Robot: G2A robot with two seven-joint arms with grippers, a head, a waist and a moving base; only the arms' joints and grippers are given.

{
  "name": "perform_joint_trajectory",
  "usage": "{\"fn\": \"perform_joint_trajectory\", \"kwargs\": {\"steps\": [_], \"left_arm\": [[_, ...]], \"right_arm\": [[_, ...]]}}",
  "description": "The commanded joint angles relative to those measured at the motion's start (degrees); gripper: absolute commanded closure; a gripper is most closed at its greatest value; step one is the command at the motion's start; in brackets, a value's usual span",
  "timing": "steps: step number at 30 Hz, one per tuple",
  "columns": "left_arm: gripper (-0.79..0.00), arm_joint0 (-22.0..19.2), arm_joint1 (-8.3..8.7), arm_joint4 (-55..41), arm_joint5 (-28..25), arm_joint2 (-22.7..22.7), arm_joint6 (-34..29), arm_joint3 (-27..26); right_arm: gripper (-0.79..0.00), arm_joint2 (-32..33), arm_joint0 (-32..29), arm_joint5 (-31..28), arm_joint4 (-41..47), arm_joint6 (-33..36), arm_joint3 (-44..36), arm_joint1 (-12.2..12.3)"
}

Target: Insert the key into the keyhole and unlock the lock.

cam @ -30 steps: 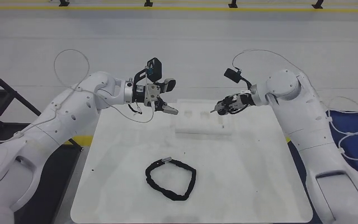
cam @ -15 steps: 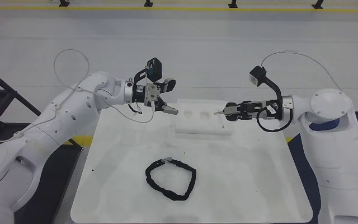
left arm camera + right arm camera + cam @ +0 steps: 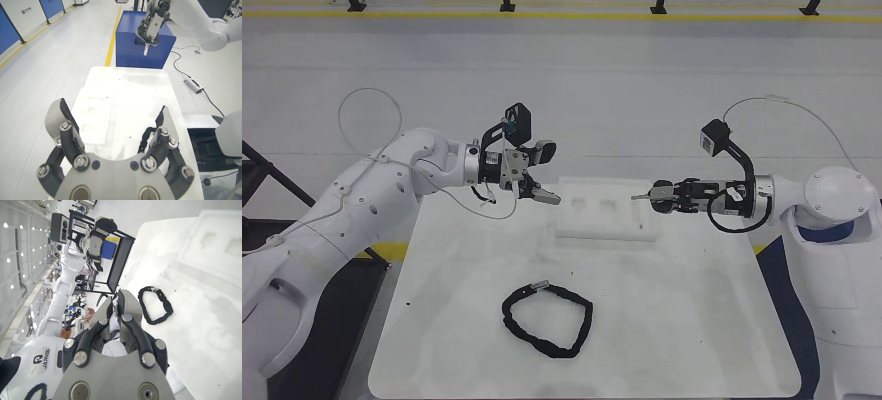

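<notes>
Right gripper [image 3: 660, 196] is clamped on the key [image 3: 640, 197], up in the air by the right end of the foam tray [image 3: 602, 228], blade level, tip pointing across at the left arm. The lock [image 3: 547, 318] is a black chain loop flat on the white table [image 3: 692, 330], nearer the robot and left of the key, well apart. Its metal barrel [image 3: 539, 287] is on the loop's far side, axis roughly side to side; keyhole too small to read. Left gripper [image 3: 545, 194] is spread wide, empty, nearer the barrel. It is well clear of the lock. Pale floor, yellow lines.
</notes>
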Motion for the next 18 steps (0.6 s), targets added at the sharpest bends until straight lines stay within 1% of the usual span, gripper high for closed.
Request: {"fn": "perform_joint_trajectory", "kwargs": {"steps": [1, 3, 6, 13, 18], "left_arm": [[-0.785, 0.0, 0.00, 0.0, 0.0, 0.0, 0.0, 0.0], [-0.785, 0.6, 0.11, 1.8, 2.7, -0.7, -0.9, -1.1], [-0.785, 2.5, 0.50, 3.2, 2.9, -1.6, -1.2, -1.4], [-0.785, 9.1, 0.93, 5.6, 0.3, -2.9, 1.3, 1.4], [-0.785, 12.4, 0.73, 10.5, 0.0, -3.4, 3.5, 1.5]], "right_arm": [[0.000, 0.0, 0.0, 0.0, 0.0, 0.0, 0.0, 0.0], [0.000, 0.0, 0.0, 0.0, 0.0, 0.0, 0.0, 0.0], [0.000, 0.0, 0.0, 0.0, 0.0, 0.0, 0.0, 0.0], [0.000, 0.0, 0.0, 0.0, 0.0, 0.0, 0.0, 0.0], [0.000, 0.0, 0.0, 0.0, 0.0, 0.0, 0.0, 0.0]]}}
